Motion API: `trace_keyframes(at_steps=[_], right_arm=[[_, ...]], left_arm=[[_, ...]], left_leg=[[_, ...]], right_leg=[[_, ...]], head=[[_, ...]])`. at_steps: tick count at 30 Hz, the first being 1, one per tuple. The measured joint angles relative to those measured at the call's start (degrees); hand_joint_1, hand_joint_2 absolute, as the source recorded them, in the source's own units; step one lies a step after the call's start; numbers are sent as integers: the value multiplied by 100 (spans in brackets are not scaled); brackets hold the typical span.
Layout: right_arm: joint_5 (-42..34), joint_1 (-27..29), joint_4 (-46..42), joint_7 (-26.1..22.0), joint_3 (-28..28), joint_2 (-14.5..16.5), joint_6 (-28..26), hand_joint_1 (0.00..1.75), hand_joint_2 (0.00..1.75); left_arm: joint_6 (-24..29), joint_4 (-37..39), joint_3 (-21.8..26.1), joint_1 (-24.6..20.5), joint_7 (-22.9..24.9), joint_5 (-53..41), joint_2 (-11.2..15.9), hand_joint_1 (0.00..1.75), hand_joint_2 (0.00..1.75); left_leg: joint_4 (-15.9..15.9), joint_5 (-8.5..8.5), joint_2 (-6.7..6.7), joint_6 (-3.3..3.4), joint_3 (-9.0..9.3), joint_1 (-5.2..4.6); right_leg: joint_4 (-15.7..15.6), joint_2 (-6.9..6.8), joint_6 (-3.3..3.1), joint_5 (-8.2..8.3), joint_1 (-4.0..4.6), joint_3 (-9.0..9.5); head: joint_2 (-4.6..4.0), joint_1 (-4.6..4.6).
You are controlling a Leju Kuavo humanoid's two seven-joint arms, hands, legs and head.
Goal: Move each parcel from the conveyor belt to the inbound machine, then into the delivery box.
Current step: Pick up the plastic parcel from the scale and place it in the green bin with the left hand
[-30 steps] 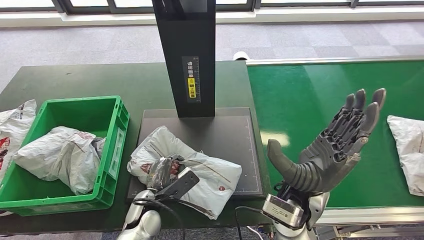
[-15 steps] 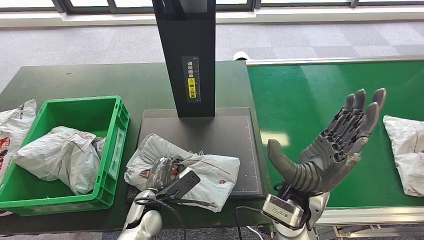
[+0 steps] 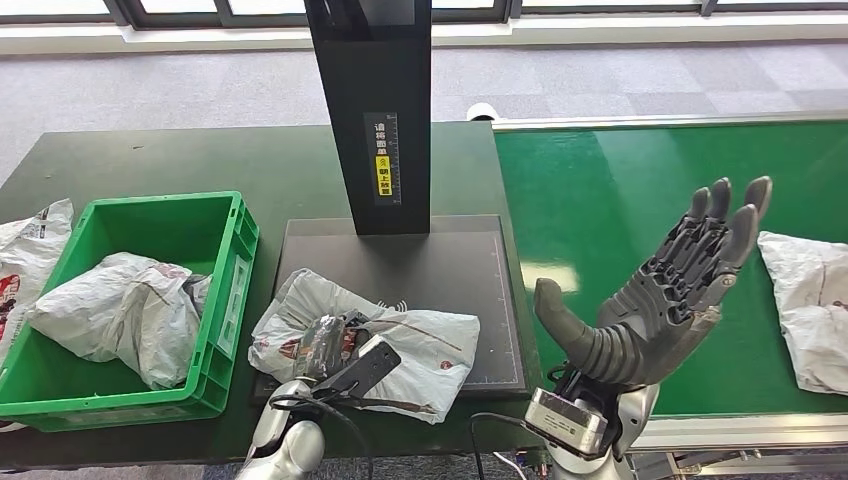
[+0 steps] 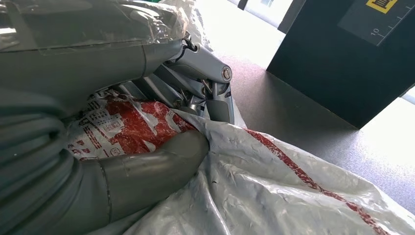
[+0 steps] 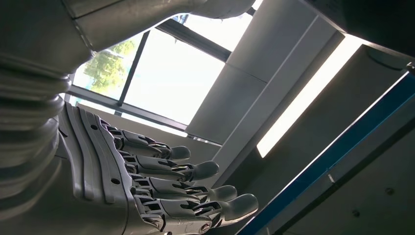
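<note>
A crumpled white parcel with red print (image 3: pixel 400 345) lies on the front of the inbound machine's dark plate (image 3: pixel 450 270). My left hand (image 3: pixel 325 345) grips the parcel at its near left part. In the left wrist view the thumb (image 4: pixel 147 169) and fingers (image 4: pixel 205 78) pinch the printed plastic (image 4: pixel 274 186). My right hand (image 3: pixel 660 290) is raised palm-up over the near edge of the green conveyor belt (image 3: pixel 620 190), its fingers spread and holding nothing (image 5: pixel 161 186). A second white parcel (image 3: pixel 810 305) lies on the belt at the right edge.
The machine's black post (image 3: pixel 372 110) rises behind the plate. A green delivery box (image 3: pixel 225 290) at the left holds one white parcel (image 3: pixel 120 315). Another bag (image 3: pixel 25 255) lies outside the box, at the table's left edge.
The parcel in my left hand has stayed at the near left of the plate and crumpled. The parcel on the belt has drifted left. My right hand has stayed still.
</note>
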Motion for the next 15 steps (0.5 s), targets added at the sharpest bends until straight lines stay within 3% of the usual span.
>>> trace_keyframes(at_steps=[11,13,15], right_arm=[[-12,0,-2,0,-1,0,0,0,175],[-70,15,-35,-1,-47,-2,-1,0,175],[-143,46,-95,2,-151,-4,-2,0,175]], left_arm=[[64,-21,6,7,-72,0,-2,175,175],[426,-555,150,93,-525,-135,-18,175,175],[1060,-1865,541,71,-1197,-478,-86,175,175]], left_leg=[[0,1,0,-1,-1,1],[7,7,5,-5,-20,6],[16,17,14,-8,-57,15]], right_leg=[[2,0,0,1,0,0],[6,6,-5,9,7,-20],[10,17,-11,24,16,-56]], head=[[0,0],[0,0],[0,2]])
